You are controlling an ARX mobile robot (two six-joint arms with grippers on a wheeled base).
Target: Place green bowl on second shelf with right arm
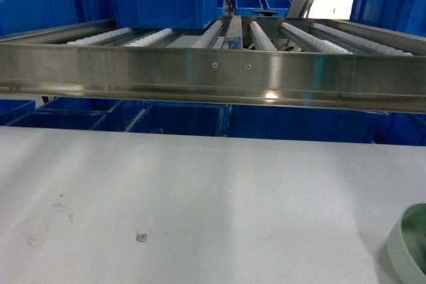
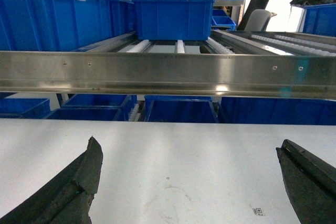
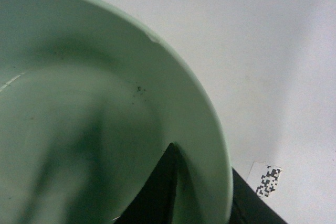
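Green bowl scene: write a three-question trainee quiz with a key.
1. True or false: the green bowl already sits on the second shelf.
2. In the right wrist view, how does the right gripper meet the bowl's rim? A) one finger inside and one outside the wall B) both fingers under the base C) hovering clear above it
3. Fill in: the left gripper is ___, its fingers wide apart over the white table.

Key: 1 false, it is at the table's lower right edge in the head view. 2 A. 3 open.
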